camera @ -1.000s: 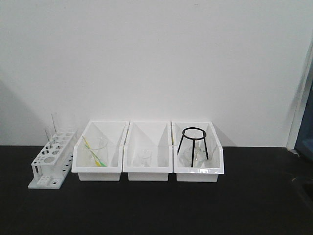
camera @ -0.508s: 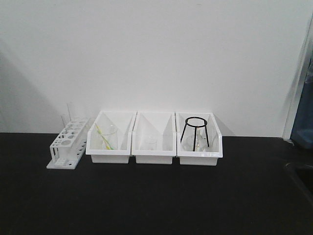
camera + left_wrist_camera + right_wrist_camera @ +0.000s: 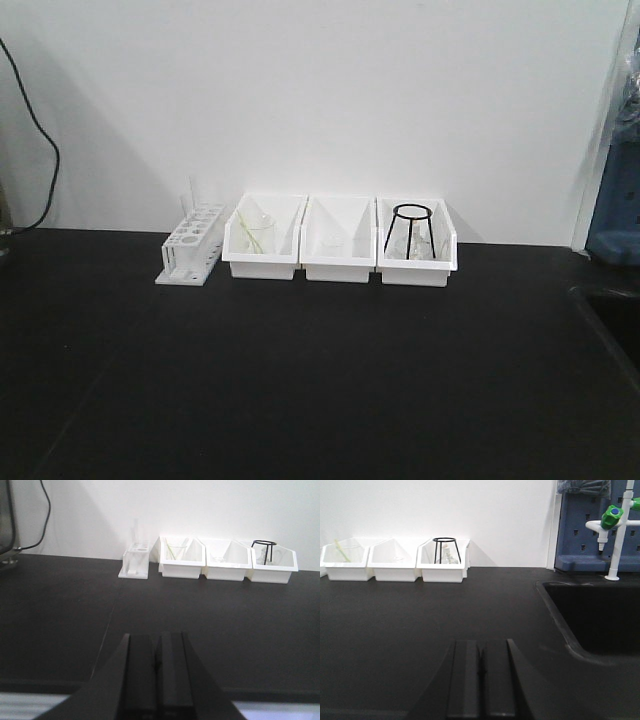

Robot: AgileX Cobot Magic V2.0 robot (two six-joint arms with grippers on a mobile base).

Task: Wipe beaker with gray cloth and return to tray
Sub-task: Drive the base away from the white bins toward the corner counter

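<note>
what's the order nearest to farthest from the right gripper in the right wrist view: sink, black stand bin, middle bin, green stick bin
From the right gripper:
1. sink, close by on the right
2. black stand bin, right end of the row
3. middle bin, centre of the row
4. green stick bin, far left end

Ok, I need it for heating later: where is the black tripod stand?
In the front view, the black tripod stand sits in the rightmost white bin of three, near the wall.
</note>
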